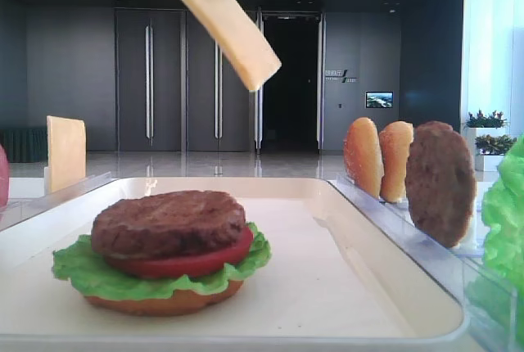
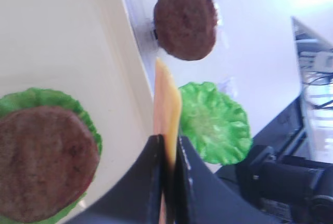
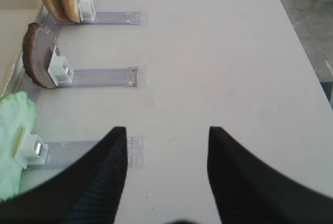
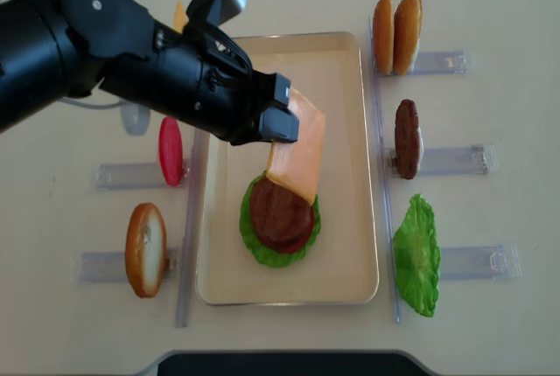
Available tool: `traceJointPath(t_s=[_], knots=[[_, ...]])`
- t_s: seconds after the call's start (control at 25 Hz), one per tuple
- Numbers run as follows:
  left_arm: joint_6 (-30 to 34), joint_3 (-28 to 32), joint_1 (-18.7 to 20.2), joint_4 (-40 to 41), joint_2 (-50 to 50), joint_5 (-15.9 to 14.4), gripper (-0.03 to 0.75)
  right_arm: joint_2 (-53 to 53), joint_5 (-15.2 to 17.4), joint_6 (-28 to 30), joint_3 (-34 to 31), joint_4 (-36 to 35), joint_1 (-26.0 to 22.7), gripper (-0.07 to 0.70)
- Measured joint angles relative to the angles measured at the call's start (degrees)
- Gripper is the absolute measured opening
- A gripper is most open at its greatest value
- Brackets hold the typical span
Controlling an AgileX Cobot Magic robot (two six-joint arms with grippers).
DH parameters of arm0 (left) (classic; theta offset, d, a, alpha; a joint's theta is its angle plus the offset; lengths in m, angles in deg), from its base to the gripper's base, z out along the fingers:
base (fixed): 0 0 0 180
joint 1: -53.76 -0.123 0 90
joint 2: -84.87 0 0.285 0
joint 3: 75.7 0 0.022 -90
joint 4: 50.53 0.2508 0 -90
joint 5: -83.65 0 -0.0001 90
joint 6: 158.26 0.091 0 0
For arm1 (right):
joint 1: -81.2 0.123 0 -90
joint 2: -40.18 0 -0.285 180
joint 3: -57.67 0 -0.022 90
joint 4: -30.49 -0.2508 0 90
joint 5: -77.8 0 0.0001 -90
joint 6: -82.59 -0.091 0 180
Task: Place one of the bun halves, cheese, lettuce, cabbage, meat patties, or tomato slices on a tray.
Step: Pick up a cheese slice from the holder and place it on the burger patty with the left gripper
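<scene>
Left gripper [image 4: 278, 122] is clamped shut on a cheese [image 4: 297, 144] slice, holding it tilted in the air over the tray [image 4: 346, 70]. Below the slice's lower edge sits a stack on the tray: bun base, lettuce [image 4: 254, 240], tomato, and a patty [image 4: 280, 215] on top. Left of the tray, racks hold a tomato slice [image 4: 170, 150], a bun half [image 4: 145, 249] and a second cheese slice [image 1: 65, 153]. Right of the tray, racks hold two bun halves [image 4: 395, 33], another patty [image 4: 407, 138] and a lettuce leaf [image 4: 417, 256]. Right gripper [image 3: 166, 146] hangs over the desk [image 3: 218, 52] with jaws spread wide and empty, near the right racks.
</scene>
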Motion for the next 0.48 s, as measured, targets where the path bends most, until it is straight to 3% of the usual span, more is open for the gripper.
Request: traceJointPath(t_s=[0.16, 0.48], knots=[[13.7, 6.1, -5.6, -15.5, -0.2, -3.4, 0.026, 0.0, 0.0, 0.0, 0.0, 0.0, 0.0, 0.369], [23.9, 13.4, -8.2, -23.5, -0.2, -4.9, 0.026, 0.0, 0.0, 0.0, 0.0, 0.0, 0.0, 0.369]])
